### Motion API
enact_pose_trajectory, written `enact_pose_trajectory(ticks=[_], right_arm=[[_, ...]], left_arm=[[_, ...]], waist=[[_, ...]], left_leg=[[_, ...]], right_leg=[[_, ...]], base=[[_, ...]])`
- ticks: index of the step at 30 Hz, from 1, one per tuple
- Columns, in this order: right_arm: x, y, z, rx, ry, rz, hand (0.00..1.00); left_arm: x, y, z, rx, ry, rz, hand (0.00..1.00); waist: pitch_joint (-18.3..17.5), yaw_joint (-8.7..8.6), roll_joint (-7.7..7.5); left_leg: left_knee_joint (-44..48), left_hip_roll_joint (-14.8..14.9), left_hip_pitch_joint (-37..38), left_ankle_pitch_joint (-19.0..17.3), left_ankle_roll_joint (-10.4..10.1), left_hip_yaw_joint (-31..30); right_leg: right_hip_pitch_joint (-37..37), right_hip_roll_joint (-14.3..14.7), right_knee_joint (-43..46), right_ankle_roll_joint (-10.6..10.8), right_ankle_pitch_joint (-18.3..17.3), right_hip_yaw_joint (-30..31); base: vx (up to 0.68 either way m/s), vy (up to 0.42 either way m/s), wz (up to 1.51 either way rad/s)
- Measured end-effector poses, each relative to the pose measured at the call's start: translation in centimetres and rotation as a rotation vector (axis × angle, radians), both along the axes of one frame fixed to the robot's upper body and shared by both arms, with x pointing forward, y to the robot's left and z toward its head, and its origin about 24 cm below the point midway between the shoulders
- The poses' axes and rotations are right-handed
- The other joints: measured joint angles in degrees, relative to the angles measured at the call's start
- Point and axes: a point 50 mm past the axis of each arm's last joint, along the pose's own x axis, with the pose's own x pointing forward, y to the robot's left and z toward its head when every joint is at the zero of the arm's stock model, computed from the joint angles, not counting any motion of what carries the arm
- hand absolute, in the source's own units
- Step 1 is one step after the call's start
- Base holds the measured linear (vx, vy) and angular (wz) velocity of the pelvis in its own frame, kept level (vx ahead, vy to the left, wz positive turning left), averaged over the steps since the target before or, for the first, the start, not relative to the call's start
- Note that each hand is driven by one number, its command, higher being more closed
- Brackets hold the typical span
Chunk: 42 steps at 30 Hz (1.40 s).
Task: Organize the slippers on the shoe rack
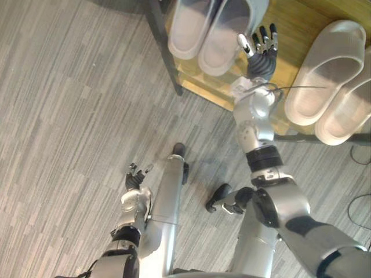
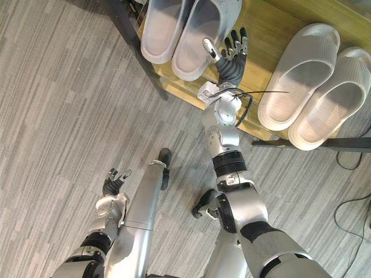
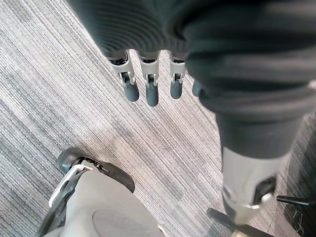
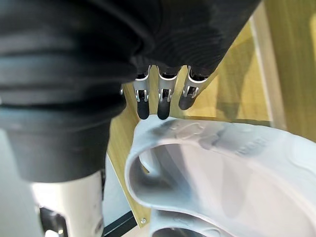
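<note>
Right hand fingers [image 4: 159,106] straight and slightly spread, gripping nothing; tips sit at the raised rim of the nearest slipper [image 4: 212,163], contact cannot be told. Thumb lies against that slipper's side in the eye views. Right hand [image 1: 264,53] is over the wooden shelf of the shoe rack [image 1: 293,29], between the two pairs. Left pair of slippers [image 1: 200,26]: pale, side by side, at the rack's left end just beside the dark frame post [image 1: 165,55]. Right pair of slippers [image 1: 336,87]: pale, side by side, touching each other, well apart from the hand, near ends at the shelf's front edge. Left hand [image 1: 137,177] hangs low over the grey striped floor [image 1: 64,104], its fingers [image 3: 151,91] relaxed and empty.
</note>
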Motion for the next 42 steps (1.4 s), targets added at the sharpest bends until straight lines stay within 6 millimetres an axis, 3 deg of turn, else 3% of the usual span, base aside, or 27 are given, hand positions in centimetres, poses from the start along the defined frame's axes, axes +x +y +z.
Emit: enact_pose_trajectory(ticks=[5, 11, 18, 25, 28, 30, 33, 34, 37, 38, 41, 42], right_arm=[[-0.2, -0.7, 0.3, -0.023, -0.013, -0.037, 0.00], [-1.7, -1.0, 0.5, -0.114, -0.077, -0.090, 0.00], [-4.3, 2.0, -0.3, -0.283, -0.162, -0.052, 0.00], [-8.3, 3.9, -7.9, -0.548, -0.057, 0.056, 0.00], [-10.4, 3.3, -11.8, -0.593, 0.050, 0.098, 0.00], [-12.0, 2.8, -15.2, -0.623, 0.170, 0.153, 0.00], [-14.4, 2.0, -19.8, -0.667, 0.346, 0.201, 0.00], [-14.8, 1.8, -21.0, -0.675, 0.395, 0.218, 0.00], [-17.0, 0.1, -27.3, -0.698, 0.687, 0.273, 0.00], [-17.3, -0.2, -28.1, -0.703, 0.726, 0.277, 0.00], [-20.4, -2.0, -33.1, -0.747, 0.987, 0.311, 0.00], [-20.8, -2.3, -33.7, -0.748, 1.025, 0.314, 0.00]], left_arm=[[0.0, 0.0, 0.0, -0.019, -0.001, 0.011, 0.00], [-0.1, 0.1, -0.1, -0.027, -0.001, 0.016, 0.00], [-0.4, 0.3, -0.4, -0.053, 0.006, 0.040, 0.00], [-2.6, 0.3, -2.2, -0.029, 0.079, 0.020, 0.00], [-3.9, 0.0, -3.3, -0.002, 0.131, -0.027, 0.00], [-5.2, -0.8, -4.3, 0.041, 0.182, -0.106, 0.00], [-7.3, -2.4, -6.0, 0.084, 0.267, -0.248, 0.00], [-7.9, -2.7, -6.4, 0.095, 0.295, -0.283, 0.00], [-9.7, -3.5, -7.5, 0.136, 0.362, -0.399, 0.00], [-9.8, -3.5, -7.6, 0.141, 0.368, -0.410, 0.00], [-11.3, -3.2, -8.2, 0.198, 0.417, -0.487, 0.00], [-11.5, -3.1, -8.3, 0.207, 0.424, -0.494, 0.00]], waist=[[0.0, -0.17, 0.00], [0.0, -0.78, -0.01], [0.0, -2.67, -0.17], [-0.2, -5.48, -0.71], [-2.1, -6.63, -1.89], [-3.6, -7.05, -3.46], [-7.2, -8.37, -4.41], [-7.8, -8.85, -4.51], [-10.1, -10.21, -4.50], [-10.2, -10.30, -4.35], [-12.1, -10.86, -3.01], [-12.3, -11.00, -2.69]], left_leg=[[0.0, 0.8, 1.3, -0.2, 0.2, 0.8], [0.0, 1.8, 3.0, -0.3, 0.4, 1.4], [-3.2, 3.0, 9.1, -0.3, 0.5, 2.4], [-12.7, 4.2, 24.3, 0.2, 1.4, 5.5], [-17.6, 5.2, 31.0, 1.1, 1.7, 7.9], [-22.8, 4.9, 38.3, 1.7, 1.8, 9.5], [-30.2, 4.4, 45.2, 3.4, 1.9, 10.9], [-32.4, 3.9, 47.0, 4.2, 1.9, 10.8], [-43.2, 2.1, 54.8, 8.7, 1.9, 11.1], [-44.7, 1.9, 55.9, 9.4, 1.9, 11.1], [-55.1, 1.5, 63.4, 14.0, 1.6, 11.4], [-56.6, 1.5, 64.7, 14.6, 1.5, 11.5]], right_leg=[[0.7, 0.3, -0.2, -0.1, 0.1, 0.7], [2.3, 1.3, -1.0, 0.2, 0.4, 1.3], [7.3, 2.5, -4.7, 0.6, 1.8, 1.6], [21.9, 3.6, -15.7, 1.6, 4.9, 0.4], [28.4, 4.2, -21.9, 2.7, 6.9, -0.3], [35.1, 4.5, -28.1, 3.5, 9.1, -0.7], [41.5, 5.7, -36.8, 4.3, 12.4, -1.2], [43.3, 5.9, -39.1, 4.4, 13.3, -1.5], [50.0, 6.8, -48.4, 5.2, 17.1, -2.6], [50.9, 7.0, -49.6, 5.2, 17.7, -2.7], [56.9, 8.9, -57.7, 5.5, 21.1, -3.3], [57.6, 9.2, -58.8, 5.5, 21.7, -3.4]], base=[[0.00, -0.009, -0.07], [0.01, -0.024, -0.08], [0.00, -0.013, -0.11], [0.04, 0.028, -0.04], [0.09, 0.053, -0.06], [0.12, 0.068, -0.20], [0.12, 0.059, -0.15], [0.14, 0.060, 0.02], [0.16, 0.023, 0.08], [0.08, -0.018, 0.03], [0.08, -0.037, -0.03], [0.06, -0.048, -0.07]])
